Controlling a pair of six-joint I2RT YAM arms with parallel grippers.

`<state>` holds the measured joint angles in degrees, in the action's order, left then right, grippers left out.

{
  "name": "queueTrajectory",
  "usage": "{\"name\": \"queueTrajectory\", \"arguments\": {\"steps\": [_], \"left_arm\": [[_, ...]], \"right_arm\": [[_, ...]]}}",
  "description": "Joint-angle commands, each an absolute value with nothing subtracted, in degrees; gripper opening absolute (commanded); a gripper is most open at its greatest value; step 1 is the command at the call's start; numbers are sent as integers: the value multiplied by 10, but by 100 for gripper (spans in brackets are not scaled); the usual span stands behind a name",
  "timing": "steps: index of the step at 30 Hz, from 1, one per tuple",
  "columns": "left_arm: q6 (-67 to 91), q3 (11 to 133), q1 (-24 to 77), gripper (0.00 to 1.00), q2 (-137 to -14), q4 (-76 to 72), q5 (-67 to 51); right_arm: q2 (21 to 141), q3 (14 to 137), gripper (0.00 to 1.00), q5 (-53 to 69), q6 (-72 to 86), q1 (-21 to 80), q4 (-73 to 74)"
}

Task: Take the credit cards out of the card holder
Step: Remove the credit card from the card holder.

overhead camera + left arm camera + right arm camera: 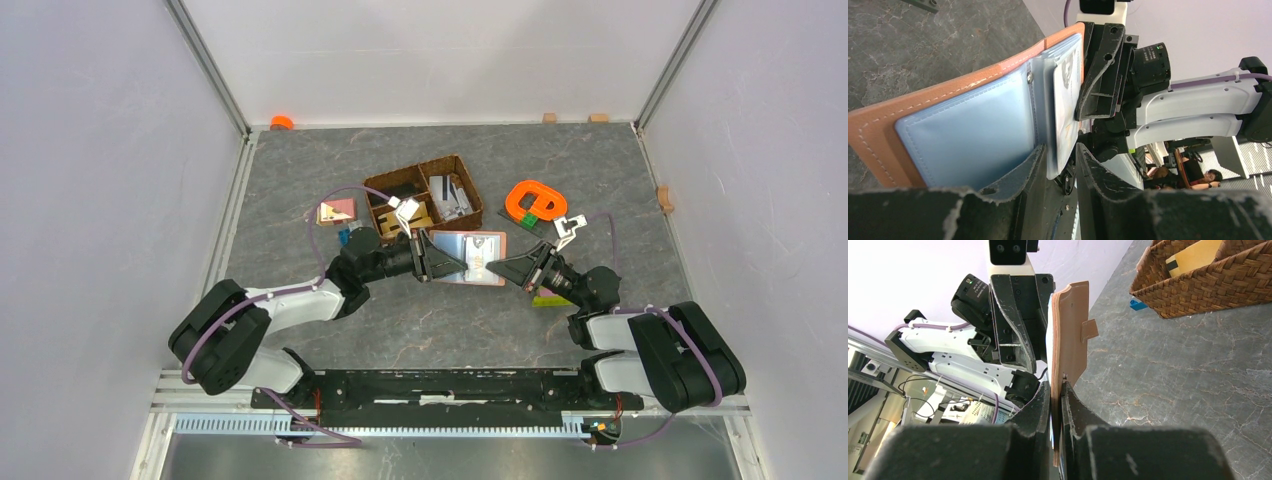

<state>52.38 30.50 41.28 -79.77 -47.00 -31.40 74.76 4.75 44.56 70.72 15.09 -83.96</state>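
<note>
Jaws of our left gripper [445, 262] stand partly open around a pale inner sleeve of the opened card holder [480, 243], which we see mid-frame between both grippers, while those of our right gripper [503, 268] clamp tight on its brown cover's edge.

Card holder [1068, 340]: reddish-brown leather, pale stitching, glossy pale-blue sleeves [968, 130]. Surface [420, 330]: dark grey, marbled with light veins. Basket [1208, 285]: dark-brown weave. Small block [1138, 304]: blue. Left gripper [1058, 152], right gripper [1056, 390]: black, scuffed whitish at edges. Arms [300, 302] white-and-black, purple cables [315, 235].
</note>
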Motion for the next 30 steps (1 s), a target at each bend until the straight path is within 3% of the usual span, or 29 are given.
{"name": "queueTrajectory", "arguments": {"steps": [1,15,23,30], "left_arm": [[508,322,416,34,-790,-494,-320],[524,327,430,33,-805,-552,-356],[466,326,430,31,-757,-444,-289],[485,330,430,31,-779,-468,-308]], "right_arm": [[749,47,12,452,712,150,-966],[760,51,12,454,716,157,-973],[746,56,11,449,677,157,-903],[735,57,12,448,667,157,-889]]}}
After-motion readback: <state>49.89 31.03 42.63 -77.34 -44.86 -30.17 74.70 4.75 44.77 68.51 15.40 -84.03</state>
